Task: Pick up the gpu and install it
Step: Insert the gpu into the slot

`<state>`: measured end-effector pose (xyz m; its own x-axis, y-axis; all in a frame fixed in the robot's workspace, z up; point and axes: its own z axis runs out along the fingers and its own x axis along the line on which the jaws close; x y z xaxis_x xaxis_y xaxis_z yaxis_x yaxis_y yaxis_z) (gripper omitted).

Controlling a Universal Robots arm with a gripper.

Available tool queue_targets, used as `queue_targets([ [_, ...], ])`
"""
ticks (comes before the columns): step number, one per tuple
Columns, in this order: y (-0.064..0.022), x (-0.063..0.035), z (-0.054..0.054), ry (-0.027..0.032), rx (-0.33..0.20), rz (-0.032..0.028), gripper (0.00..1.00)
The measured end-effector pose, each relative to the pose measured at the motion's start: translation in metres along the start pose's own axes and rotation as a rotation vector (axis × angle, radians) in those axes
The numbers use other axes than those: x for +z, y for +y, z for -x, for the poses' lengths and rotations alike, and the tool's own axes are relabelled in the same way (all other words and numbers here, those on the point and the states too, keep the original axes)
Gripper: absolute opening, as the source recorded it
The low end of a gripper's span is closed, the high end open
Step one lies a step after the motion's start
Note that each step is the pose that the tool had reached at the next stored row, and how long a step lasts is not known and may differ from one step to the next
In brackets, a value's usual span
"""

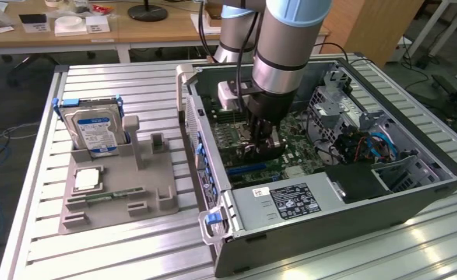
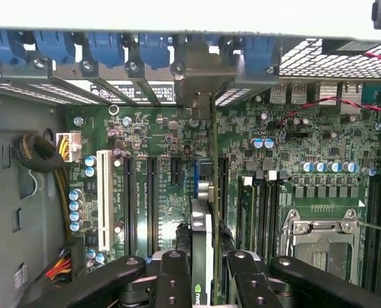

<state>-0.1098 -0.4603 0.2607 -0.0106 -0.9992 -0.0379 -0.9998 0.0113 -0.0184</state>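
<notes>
The gpu (image 2: 202, 231) shows edge-on in the wrist view, a thin dark card with a pale metal bracket (image 2: 200, 99) reaching the rear slot openings of the case. It stands upright over the blue expansion slot (image 2: 203, 173) on the motherboard (image 2: 158, 138). My gripper (image 2: 203, 273) is shut on it, black fingers (image 2: 173, 276) pressing both faces. In the exterior view my gripper (image 1: 260, 149) reaches down into the open computer case (image 1: 415, 192), with the gpu (image 1: 252, 156) dark beneath it, low against the board.
A white slot (image 2: 104, 192) and the CPU socket (image 2: 322, 247) flank the card. Left of the case, a grey fixture (image 1: 112, 192) holds a blue-labelled hard drive (image 1: 96, 131), a processor (image 1: 86, 179) and a memory stick (image 1: 108, 196). The power supply (image 1: 291, 201) fills the case's near end.
</notes>
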Motion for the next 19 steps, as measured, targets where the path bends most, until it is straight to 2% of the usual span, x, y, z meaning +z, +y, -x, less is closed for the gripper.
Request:
queue_targets([
  [10, -0.0004, 0.0001, -0.001, 0.0007, 0.01, -0.0002, 0.27],
  [14, -0.0004, 0.0004, -0.0015, 0.0033, 0.013, -0.0003, 0.27],
  [19, -0.0003, 0.0053, -0.0019, 0.0033, 0.013, -0.0003, 0.27],
])
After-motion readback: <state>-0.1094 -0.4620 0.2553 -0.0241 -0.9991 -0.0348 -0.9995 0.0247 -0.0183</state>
